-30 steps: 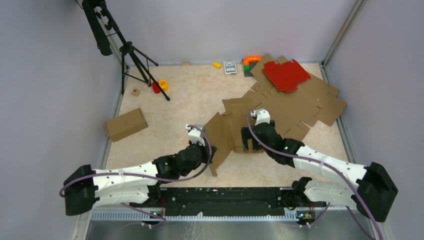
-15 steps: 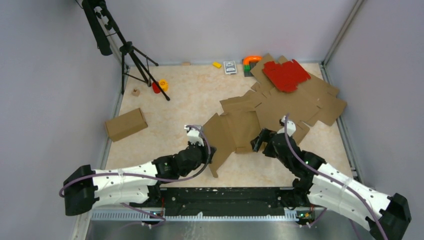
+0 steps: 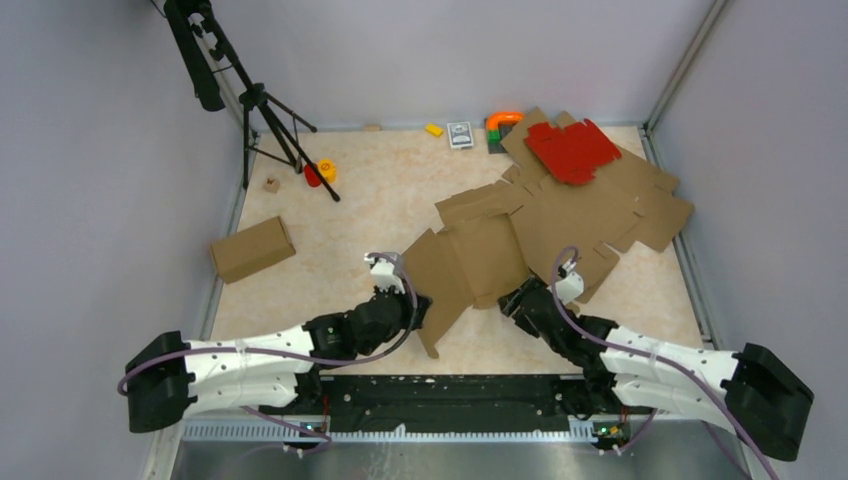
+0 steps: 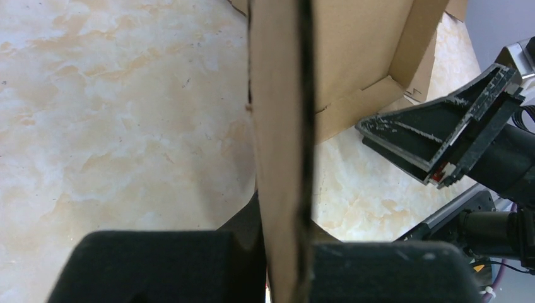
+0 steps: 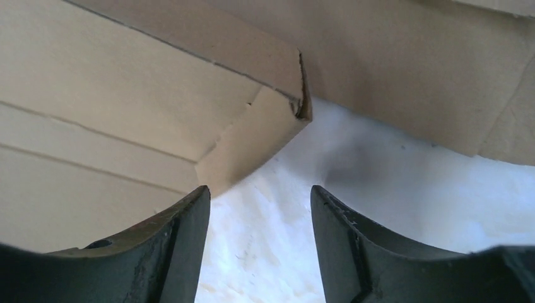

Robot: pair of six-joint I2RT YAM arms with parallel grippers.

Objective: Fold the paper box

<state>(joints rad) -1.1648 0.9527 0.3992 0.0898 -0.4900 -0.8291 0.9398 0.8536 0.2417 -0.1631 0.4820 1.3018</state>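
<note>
Starting at the far left of the top view: a black tripod (image 3: 255, 100) stands in the upper left corner, w/ a closed brown carton (image 3: 251, 248) lying below it near the table's (image 3: 350, 215) left edge. A small wooden block (image 3: 271, 184) and a red-and-yellow piece (image 3: 320, 172) sit by the tripod's feet. Next, lower centre, the left gripper (image 3: 415, 305) is clenched on the paper box (image 3: 480, 262). The left wrist view shows a cardboard flap edge-on, pinched btwn the two black fingers (image 4: 151, 265), so that flap stands up off the table. The rest of the paper box lies unfolded around the middle of the frame, its right and upper parts overlapping other flat cardboard (image 3: 640, 205). Just right of it, the right gripper (image 3: 512, 298) sits low at the box's lower right edge. In the right wrist view that gripper (image 5: 258, 246) is spread apart, nothing btwn its fingers but bare table, w/ a box corner just ahead of the tips; can't tell if they touch it. Along the back wall, centre to right, are a yellow block (image 3: 434, 129), a card deck (image 3: 460, 134) and an orange-and-green item (image 3: 503, 120). A red die-cut sheet (image 3: 572, 150) lies on the flat cardboard, upper right.
</note>
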